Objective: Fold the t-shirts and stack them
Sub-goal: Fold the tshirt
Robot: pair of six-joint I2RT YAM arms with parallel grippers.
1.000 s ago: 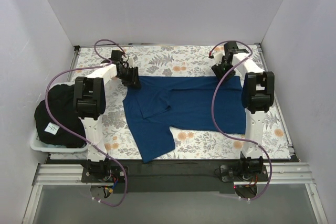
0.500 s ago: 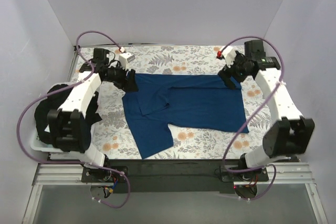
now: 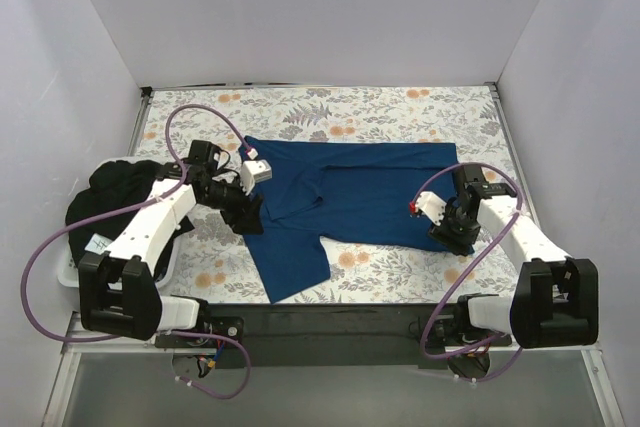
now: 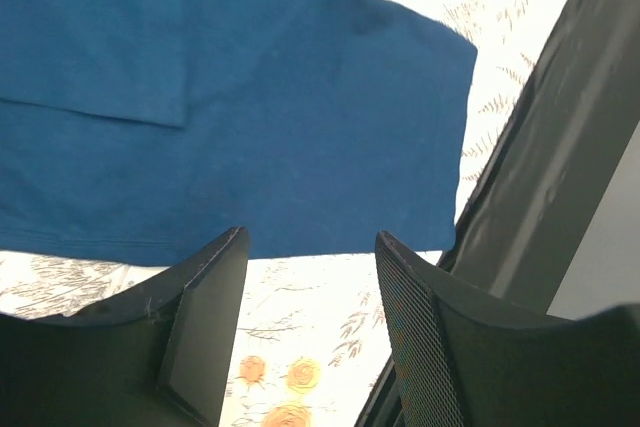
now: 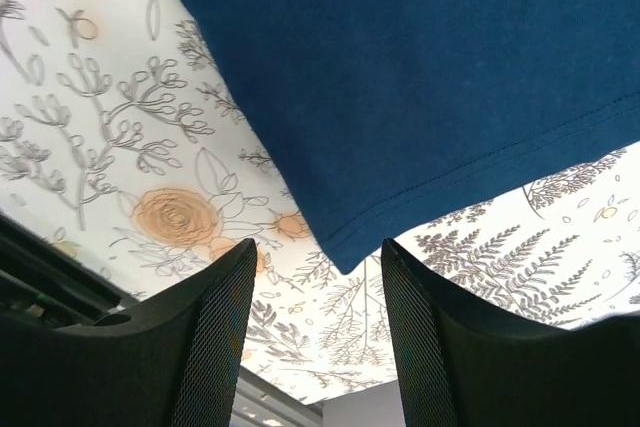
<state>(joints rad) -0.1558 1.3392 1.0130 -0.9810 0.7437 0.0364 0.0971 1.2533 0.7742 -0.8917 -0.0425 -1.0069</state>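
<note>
Floral cloth (image 3: 400, 107): covers the whole table surface, lying flat.

Blue t-shirt (image 3: 370, 187): laid out across the middle of the overhead frame and mostly flat. One layer is doubled over near its centre-left, and a flap hangs down toward the lower centre. No finished, compact fold is seen.

Black t-shirt (image 3: 115, 207): heaped at the left edge of the overhead frame in a white bin (image 3: 70, 275), with a small white tag (image 3: 98, 243) showing. It is not spread out or folded.

Left gripper (image 3: 248, 215): held raised at the left border of the blue t-shirt. In the left wrist view its jaws stand apart, with only the shirt's hem and the floral cloth seen between them. Nothing is grasped.

Right gripper (image 3: 452, 237): held low at the lower right corner of the blue t-shirt. In its wrist view that corner sits just above the gap between the jaws. The jaws are released and nothing is pinched.

Progress, as judged: early. One shirt is laid out with its fold barely started. The black one is untouched in the bin, and no stack has been made. Left to do are both folds and the stacking.
</note>
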